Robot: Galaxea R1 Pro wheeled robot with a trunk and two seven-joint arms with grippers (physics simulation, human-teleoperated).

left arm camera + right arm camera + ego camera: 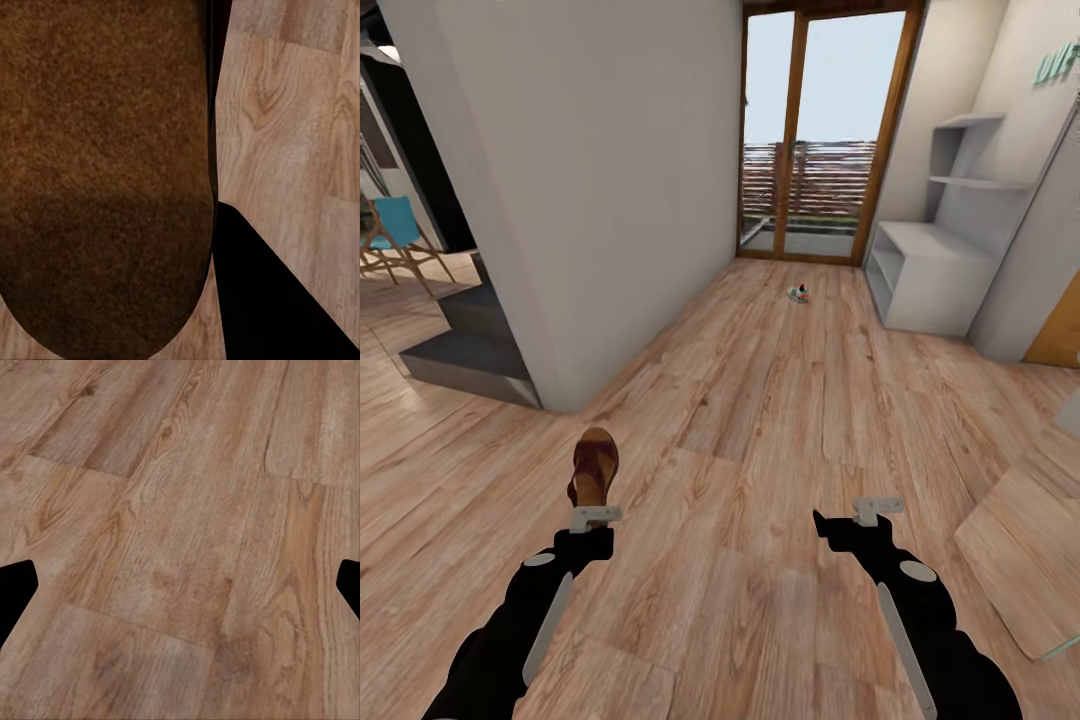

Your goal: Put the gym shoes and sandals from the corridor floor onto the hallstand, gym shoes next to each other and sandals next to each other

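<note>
I am in the corridor of a home. Warm wood plank floor (760, 400) runs ahead to a glass door (815, 130) in a wooden frame, with a slatted fence and sky beyond it. A light-grey shoe rack (930, 275) with shelves above it stands by the right wall, the sort of thing kept near an entrance. A sneaker (798, 294) lies on the floor before the door. To my left, dark steps (470, 340) and a blue chair (400, 230) show a living space.
</note>
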